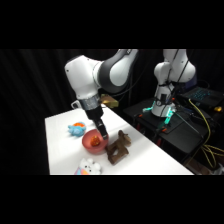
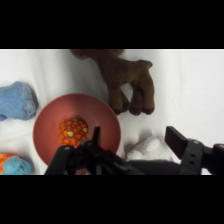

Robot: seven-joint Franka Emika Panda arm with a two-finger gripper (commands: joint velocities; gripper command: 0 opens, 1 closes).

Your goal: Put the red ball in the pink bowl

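Hovering over the pink bowl [image 1: 92,142], the gripper [image 1: 104,135] hangs just above its right rim in the side view. The wrist view shows the red ball [image 2: 73,132] lying inside the pink bowl [image 2: 75,107], near the middle of its floor, speckles up, with no finger touching it. The jaws stand wide apart: one finger tip [image 2: 95,134] shows over the bowl's inner edge, the other finger [image 2: 178,141] is well off to the side over the bare table [image 2: 190,85]. Nothing is held between them.

Judgement on step: the ball looks already delivered, so the release is done and the task is at or close to its end. What remains is clearing the arm away.

Next move, as I judge it: lift straight up, jaws left open, so that the nearer finger does not catch the bowl's rim and drag or tip it.

Neighbours to mind: the brown plush figure [image 2: 125,80] lies just beside the bowl, a white plush toy [image 2: 147,149] sits below the gripper near the bowl's edge, and a blue plush toy [image 2: 17,100] lies on the bowl's other side. A sideways retreat could knock any of these.
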